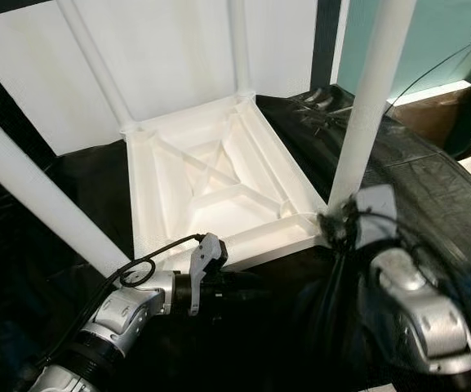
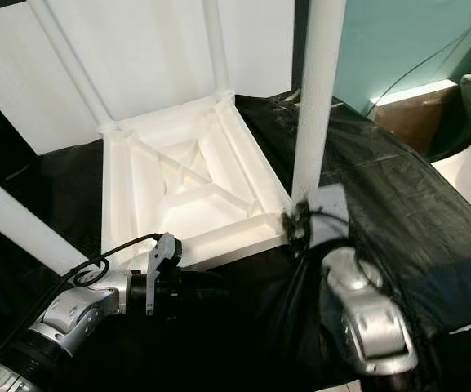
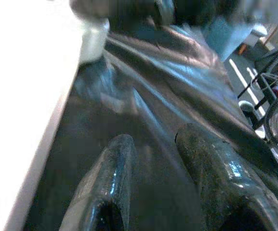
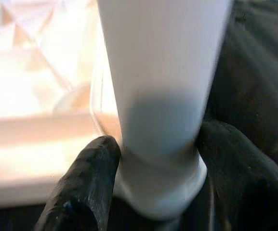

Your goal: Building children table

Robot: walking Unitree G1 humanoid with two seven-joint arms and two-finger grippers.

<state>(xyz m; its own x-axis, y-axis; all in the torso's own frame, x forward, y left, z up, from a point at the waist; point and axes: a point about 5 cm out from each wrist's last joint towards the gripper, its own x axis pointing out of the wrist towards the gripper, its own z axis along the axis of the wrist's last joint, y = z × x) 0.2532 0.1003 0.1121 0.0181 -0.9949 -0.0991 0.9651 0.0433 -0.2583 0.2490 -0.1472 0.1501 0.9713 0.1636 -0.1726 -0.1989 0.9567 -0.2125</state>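
Note:
The white children's table top (image 1: 141, 196) lies upside down on a black plastic sheet (image 1: 431, 188), ribbed underside up. A white leg (image 1: 370, 106) stands in its near right corner socket. My right gripper (image 1: 333, 224) is shut on that leg's base, and in the right wrist view the leg (image 4: 163, 72) sits between both black fingers (image 4: 88, 183). My left gripper (image 3: 155, 139) is held above the sheet along the table's near edge. It is open, with nothing between its fingers (image 3: 114, 163).
Three more white legs stand in the other corners: near left (image 1: 39, 196), far left (image 1: 96, 57), far right (image 1: 239, 45). A white panel (image 1: 170, 49) stands behind, with a teal wall (image 1: 431, 41) and a brown box (image 1: 439, 114) at the right.

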